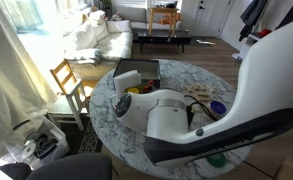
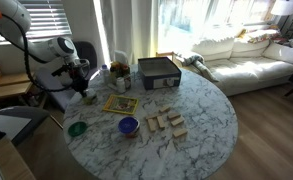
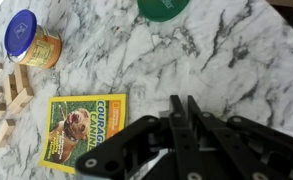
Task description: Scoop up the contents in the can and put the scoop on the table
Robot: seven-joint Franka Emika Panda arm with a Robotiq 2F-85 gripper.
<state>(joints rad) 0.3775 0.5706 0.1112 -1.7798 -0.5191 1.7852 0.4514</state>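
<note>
My gripper (image 3: 181, 104) hangs over the marble table (image 3: 236, 60), and its fingers are shut with only a thin gap. A faint pale streak (image 3: 190, 74) runs out from the fingertips and looks like a thin translucent scoop held between them. In an exterior view the gripper (image 2: 83, 88) is over the table's edge (image 2: 201, 140) near the robot's base. The silver can does not clearly show in any view. The white arm (image 1: 176, 115) covers much of the table (image 1: 176, 72) in an exterior view.
A yellow book (image 3: 84, 130) (image 2: 120, 103) lies beside the gripper. A blue-topped orange container (image 3: 31, 38) (image 2: 128, 126), a green round lid (image 3: 164, 8) (image 2: 77, 128), wooden blocks (image 3: 8, 92) (image 2: 166, 122) and a dark box (image 2: 158, 72) (image 1: 136, 72) are on the table.
</note>
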